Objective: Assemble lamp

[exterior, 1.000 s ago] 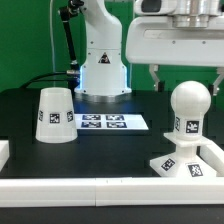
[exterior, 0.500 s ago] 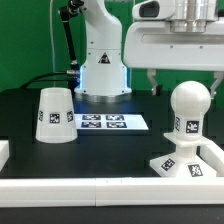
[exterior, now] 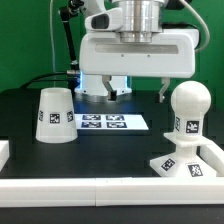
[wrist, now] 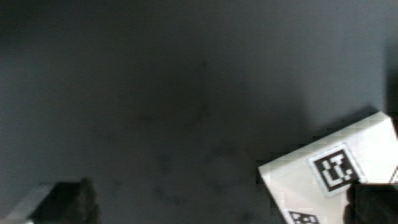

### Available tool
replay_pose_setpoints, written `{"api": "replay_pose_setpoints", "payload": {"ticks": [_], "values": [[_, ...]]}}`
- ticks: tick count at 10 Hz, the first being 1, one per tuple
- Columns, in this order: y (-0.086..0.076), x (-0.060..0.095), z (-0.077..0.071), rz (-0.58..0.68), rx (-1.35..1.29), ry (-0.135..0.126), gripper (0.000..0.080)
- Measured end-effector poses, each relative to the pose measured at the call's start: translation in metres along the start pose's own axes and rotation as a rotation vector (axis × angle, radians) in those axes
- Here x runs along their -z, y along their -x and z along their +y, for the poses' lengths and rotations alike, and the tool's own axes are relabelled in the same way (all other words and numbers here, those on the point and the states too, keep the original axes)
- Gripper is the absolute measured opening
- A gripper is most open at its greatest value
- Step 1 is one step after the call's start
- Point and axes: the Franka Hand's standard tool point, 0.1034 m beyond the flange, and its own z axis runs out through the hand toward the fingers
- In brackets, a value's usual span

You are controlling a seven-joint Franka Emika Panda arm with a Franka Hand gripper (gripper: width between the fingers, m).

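Note:
The white cone shade [exterior: 55,115] stands on the black table at the exterior view's left. The round-headed bulb [exterior: 188,108] stands upright on the flat square base [exterior: 186,164] at the exterior view's right. My gripper [exterior: 136,95] hangs above the middle of the table, open and empty, left of the bulb. In the wrist view the gripper [wrist: 219,212] shows only dark fingertips [wrist: 63,203] wide apart over bare table. A white tagged corner [wrist: 338,165] lies by one finger; I cannot tell which part it is.
The marker board [exterior: 103,122] lies flat on the table between the shade and the bulb, below and behind my gripper. A white rail [exterior: 100,187] runs along the table's front edge. The robot's base [exterior: 103,70] stands at the back.
My gripper has moved from above the bulb toward the exterior view's left, to above the middle of the table. The lamp parts have not moved.

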Motion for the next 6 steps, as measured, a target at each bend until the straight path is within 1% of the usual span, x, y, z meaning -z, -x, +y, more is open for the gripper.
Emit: {"api": "replay_pose_setpoints", "payload": {"ticks": [2,4,5,6], "values": [[-0.005,0.0,0.018,0.002,-0.001,0.007,0.0699],[-0.006,-0.001,0.03,0.0,0.007,0.013,0.0699],[0.004,-0.002,0.047,-0.011,0.037,0.019,0.0699],[0.018,-0.002,0.069,-0.028,0.034,0.026,0.0699]]}}
